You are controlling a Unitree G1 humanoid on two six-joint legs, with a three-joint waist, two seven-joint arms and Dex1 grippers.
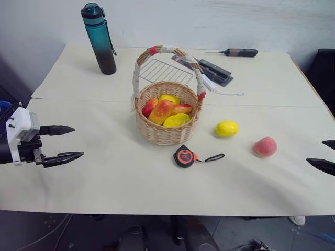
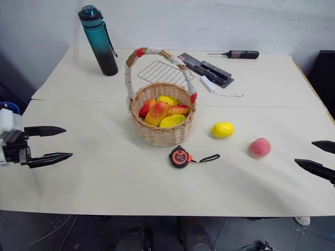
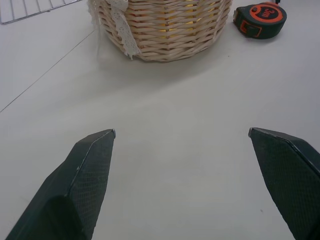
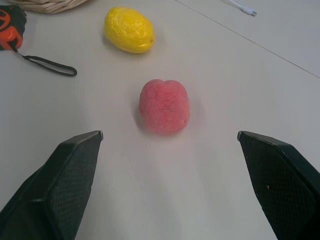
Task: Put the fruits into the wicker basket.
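Observation:
The wicker basket (image 1: 167,125) stands mid-table and holds several yellow and red-orange fruits (image 1: 166,111). To its right on the table lie a yellow lemon (image 1: 226,128) and, further right, a pink-red peach (image 1: 265,147). My right gripper (image 1: 325,155) is open at the right edge, a short way beyond the peach (image 4: 164,106), which lies straight ahead of its fingers with the lemon (image 4: 129,30) behind it. My left gripper (image 1: 67,143) is open and empty at the left, well apart from the basket (image 3: 165,27).
An orange-and-black tape measure (image 1: 184,156) with a strap lies just in front of the basket. At the back are a teal bottle (image 1: 99,39), a wire rack (image 1: 166,71), a screwdriver (image 1: 238,52), dark tools and a white cable. The table's front edge is close.

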